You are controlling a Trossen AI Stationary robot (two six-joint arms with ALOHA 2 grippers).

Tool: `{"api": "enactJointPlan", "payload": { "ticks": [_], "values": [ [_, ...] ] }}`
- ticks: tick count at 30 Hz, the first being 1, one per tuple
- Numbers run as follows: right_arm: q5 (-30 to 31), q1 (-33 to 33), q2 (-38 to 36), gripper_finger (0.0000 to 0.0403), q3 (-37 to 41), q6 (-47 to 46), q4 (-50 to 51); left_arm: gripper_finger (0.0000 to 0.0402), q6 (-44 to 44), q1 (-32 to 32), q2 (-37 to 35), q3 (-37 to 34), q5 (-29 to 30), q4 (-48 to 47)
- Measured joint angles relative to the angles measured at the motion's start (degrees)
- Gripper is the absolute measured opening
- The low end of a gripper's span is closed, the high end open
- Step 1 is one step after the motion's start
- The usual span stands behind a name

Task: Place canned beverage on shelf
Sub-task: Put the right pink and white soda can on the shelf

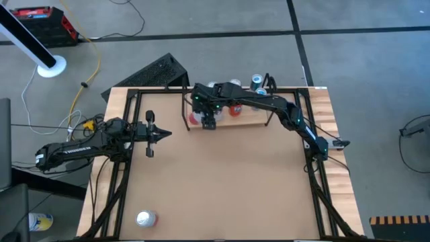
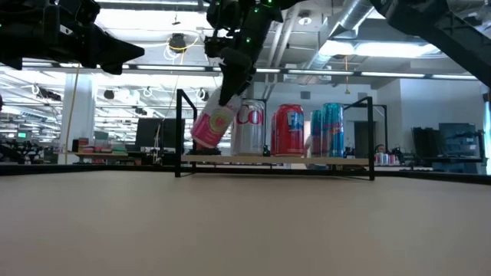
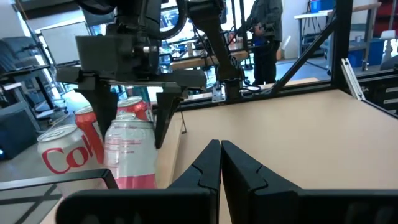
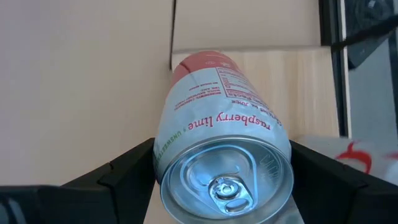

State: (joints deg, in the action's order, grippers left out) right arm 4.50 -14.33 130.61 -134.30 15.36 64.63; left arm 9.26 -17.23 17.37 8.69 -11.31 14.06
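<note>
The right gripper (image 2: 230, 80) clamps the raspberry lime can (image 2: 212, 125) near its top, and the can hangs below the fingers, tilted, its base at or just over the near end of the shelf (image 2: 276, 159), beside the silver cola can (image 2: 248, 129). To finish well, I judge the wrist should rotate until the can stands upright, then settle straight down so the base sits flat on the plank, clear of the neighbouring can and the black upright (image 2: 179, 132) on the gripper's outer side; only then should the fingers part. The low view shows the tilt and the row of cans beyond, which the high view hides under the arm. The right wrist view shows the can's lid (image 4: 227, 180) between both fingers and the plank edge beneath, confirming the hold. The left gripper (image 1: 163, 134) waits well apart over the table, its fingers pressed together and holding nothing, as the left wrist view shows. Another can (image 1: 146, 218) lies far off near the table's front edge.
</note>
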Motion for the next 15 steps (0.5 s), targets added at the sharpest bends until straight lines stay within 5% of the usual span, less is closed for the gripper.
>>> {"api": "enactJointPlan", "payload": {
  "ticks": [15],
  "values": [
    [0.3,0.1,0.0,0.0354,0.0,-2.3,2.4,0.0,0.0,0.0,0.0,0.0,0.0,0.0]
  ]
}}
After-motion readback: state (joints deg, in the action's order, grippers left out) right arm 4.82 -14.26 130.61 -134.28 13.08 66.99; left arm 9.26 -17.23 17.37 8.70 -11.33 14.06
